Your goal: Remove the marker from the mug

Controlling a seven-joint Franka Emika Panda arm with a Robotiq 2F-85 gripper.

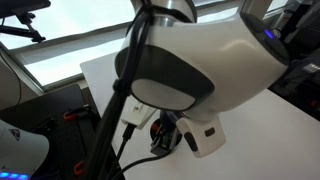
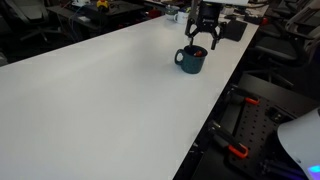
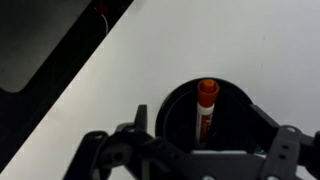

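Observation:
The dark mug (image 2: 190, 61) stands on the white table near its far right edge. In the wrist view the mug (image 3: 238, 112) is directly below the camera. The marker (image 3: 206, 106), with an orange-red cap and a white and red body, leans inside the mug, cap up. My gripper (image 2: 203, 40) hangs just above the mug. In the wrist view my gripper (image 3: 205, 128) is open, with one finger on each side of the mug's rim and the marker between them, untouched. In an exterior view the robot arm (image 1: 190, 70) hides the mug.
The white table (image 2: 100, 100) stretches long to the left and front. Its right edge runs close by the mug. A black box (image 2: 236, 30) sits behind the gripper. Black frames with orange-handled clamps (image 2: 236, 151) stand beside the table.

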